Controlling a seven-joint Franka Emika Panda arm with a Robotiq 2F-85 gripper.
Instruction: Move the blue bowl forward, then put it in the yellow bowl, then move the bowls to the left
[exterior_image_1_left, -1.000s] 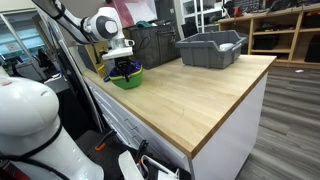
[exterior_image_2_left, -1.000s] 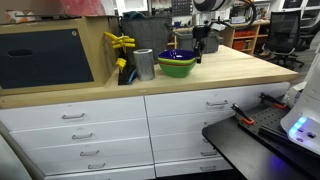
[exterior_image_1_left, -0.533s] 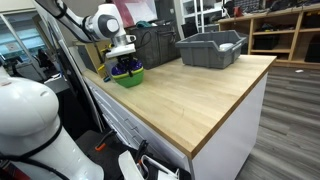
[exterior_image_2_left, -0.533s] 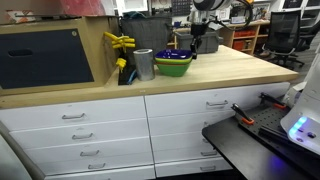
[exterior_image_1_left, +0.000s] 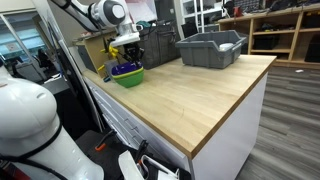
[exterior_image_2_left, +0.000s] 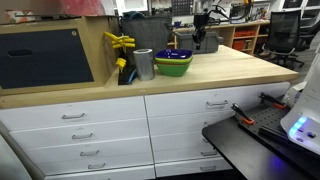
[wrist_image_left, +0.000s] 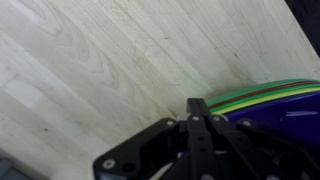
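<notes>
A pale wooden desk (exterior_image_1_left: 195, 95) runs across an exterior view, with a robot arm reaching in from the upper left of the frame. Near the desk's left end, in the upper left quarter, sits the yellow bowl (exterior_image_1_left: 129, 78). The blue bowl (exterior_image_1_left: 125, 69) is nested inside it, and much of its dark inside shows above the lime edge. The hand (exterior_image_1_left: 125, 50) hangs just above the pair and seems clear of them. Its fingers are too small and dark here to say whether they are apart or together.

Further along the desk, upper centre right, stands a grey bin (exterior_image_1_left: 210, 48), well apart from the bowls.

In an exterior view taken from the drawer side, the stacked bowls sit at upper centre, blue bowl (exterior_image_2_left: 176, 56) inside yellow bowl (exterior_image_2_left: 175, 68). A metal cup (exterior_image_2_left: 144, 64) stands just beside them to the left. The hand (exterior_image_2_left: 200, 38) is above and a little right of them. White drawers (exterior_image_2_left: 90, 130) fill the lower half.

The wrist view shows wood grain across most of the frame. The black hand (wrist_image_left: 200, 112) is at bottom centre, and the green-and-yellow rim (wrist_image_left: 255, 98) with blue (wrist_image_left: 300, 112) within it sits at the lower right edge.
</notes>
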